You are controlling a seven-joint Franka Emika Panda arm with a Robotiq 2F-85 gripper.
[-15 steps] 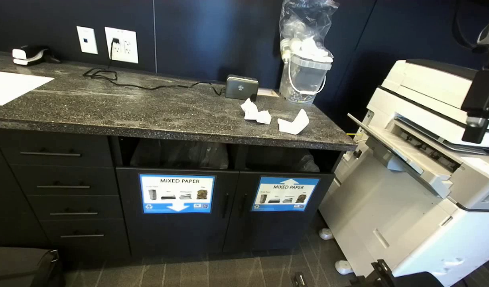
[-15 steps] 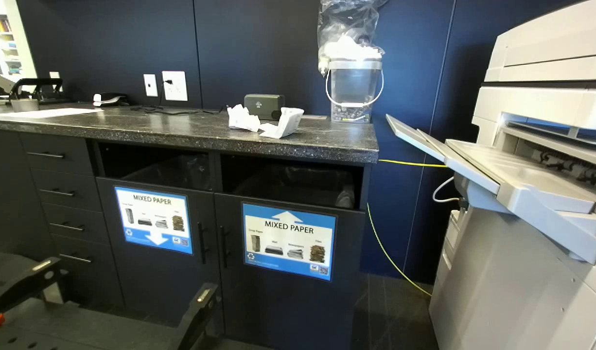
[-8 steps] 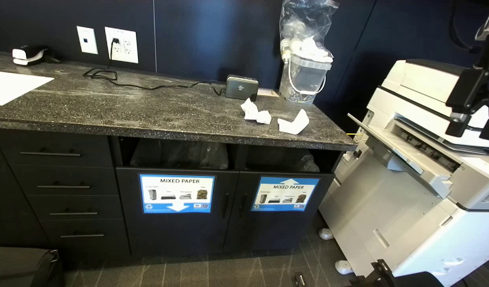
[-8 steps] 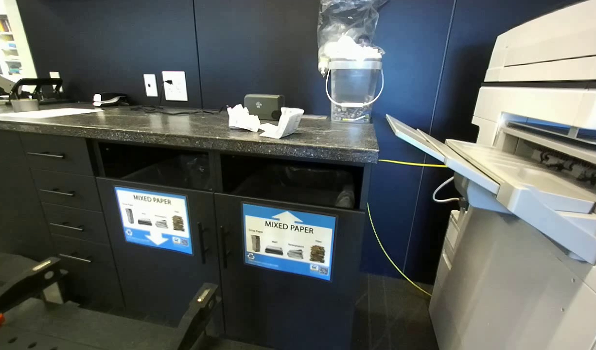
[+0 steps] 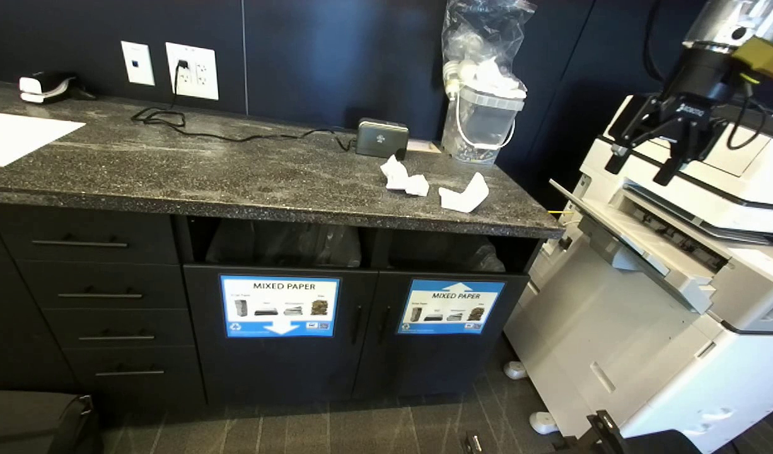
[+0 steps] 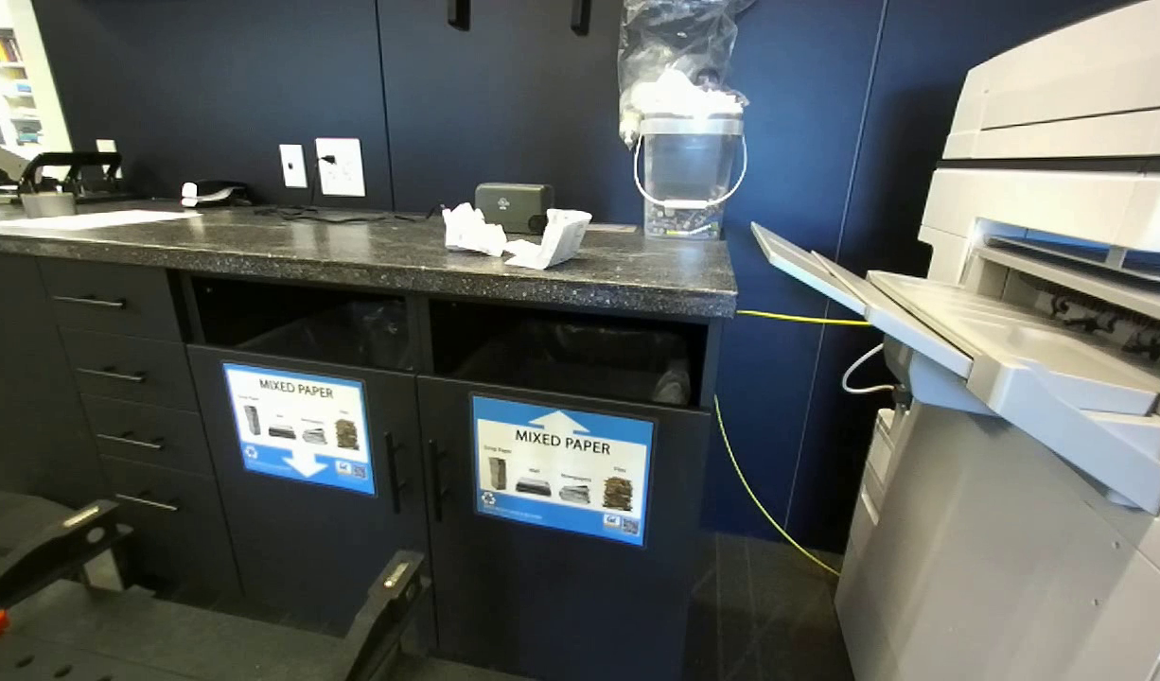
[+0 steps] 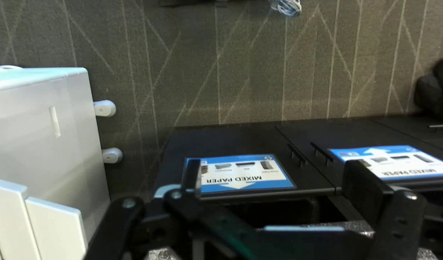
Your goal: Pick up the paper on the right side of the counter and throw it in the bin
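Gripper (image 5: 642, 168): moved toward 9 to 10 o'clock since the earlier frame, bringing more of the arm (image 5: 717, 28) into view. Fingertips (image 6: 459, 13): newly visible at the 12 o'clock edge of an exterior view. Condition: jaws standing wide apart, likewise in the wrist view; holding nothing. Position: raised, well apart from the paper (image 5: 465, 194), at about its 3 o'clock. Paper, white, crumpled: unmoved, lying on the counter (image 5: 235, 170) toward its 3 o'clock end. Paper wad (image 5: 402, 176), white, bunched: unmoved, near the paper, between its 9 and 10 o'clock. Pail (image 5: 487, 116), clear: unmoved, between 12 and 1 o'clock from the paper. Bin slot (image 5: 446, 255): below the counter, at the paper's 6 o'clock. Companion slot (image 5: 282, 244): between 8 and 9 o'clock; both signs (image 5: 451, 307) read MIXED PAPER, so which is the task's bin cannot be told.
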